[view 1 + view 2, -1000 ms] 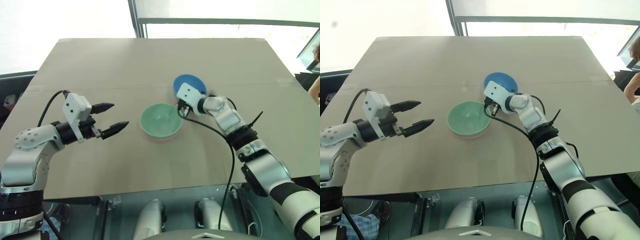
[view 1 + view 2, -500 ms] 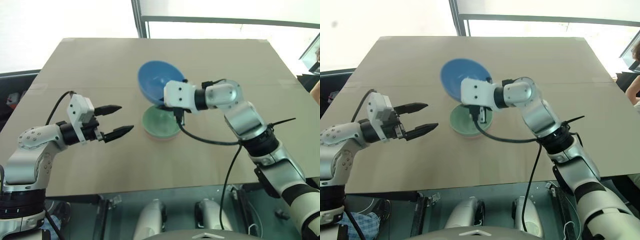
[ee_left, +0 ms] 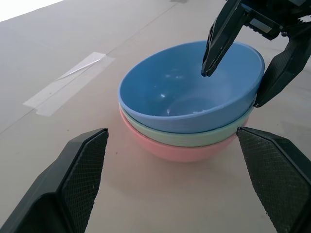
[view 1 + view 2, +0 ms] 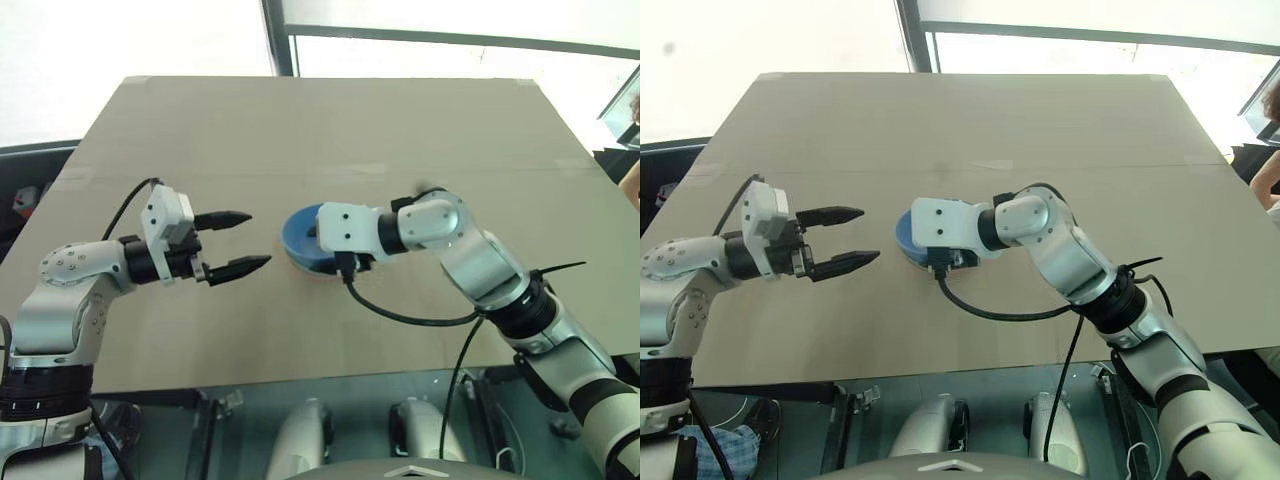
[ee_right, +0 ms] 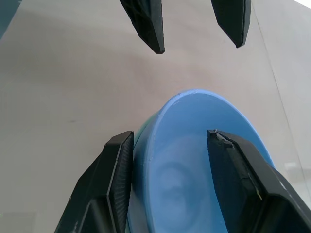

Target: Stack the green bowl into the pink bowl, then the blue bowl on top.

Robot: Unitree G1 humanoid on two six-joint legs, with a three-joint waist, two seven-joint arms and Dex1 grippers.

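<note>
Left wrist view: my right gripper, now parted astride the rim, is sitting the formerly airborne blue bowl into the green bowl; left gripper is gaping empty.

A plain tan worktop carries the pink bowl directly; a tape strip lies near it.

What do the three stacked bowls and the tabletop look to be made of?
Blue bowl, green bowl, pink bowl: probably plastic or melamine, smooth and plain with a soft sheen. Tabletop: matte tan, cardboard-like sheets joined by a strip of tape.
</note>
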